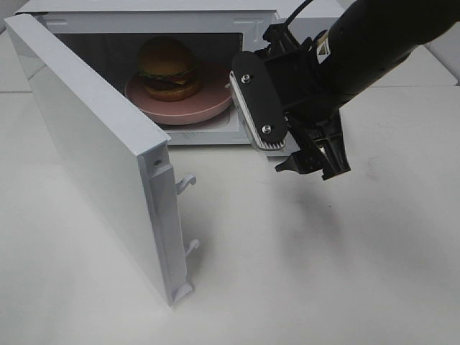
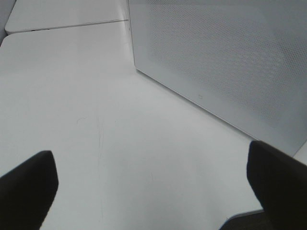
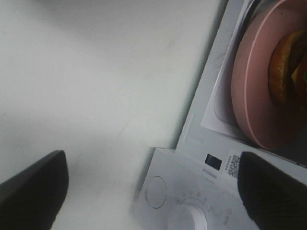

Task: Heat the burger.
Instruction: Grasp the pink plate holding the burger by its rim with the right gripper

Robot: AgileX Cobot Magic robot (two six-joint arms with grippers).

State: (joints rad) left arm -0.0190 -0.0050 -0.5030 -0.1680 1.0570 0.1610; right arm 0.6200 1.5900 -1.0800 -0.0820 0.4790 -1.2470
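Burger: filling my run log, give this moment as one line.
burger: on pink plate inside microwave | microwave door: open | right gripper: open, empty | left gripper: open, empty

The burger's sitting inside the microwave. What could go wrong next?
1. The open right gripper hangs just in front of the microwave's opening, so the wide-open door could hit it if swung shut too soon.
2. The pink plate under the burger looks close to the front edge. The closing door might bump it and jolt the burger.
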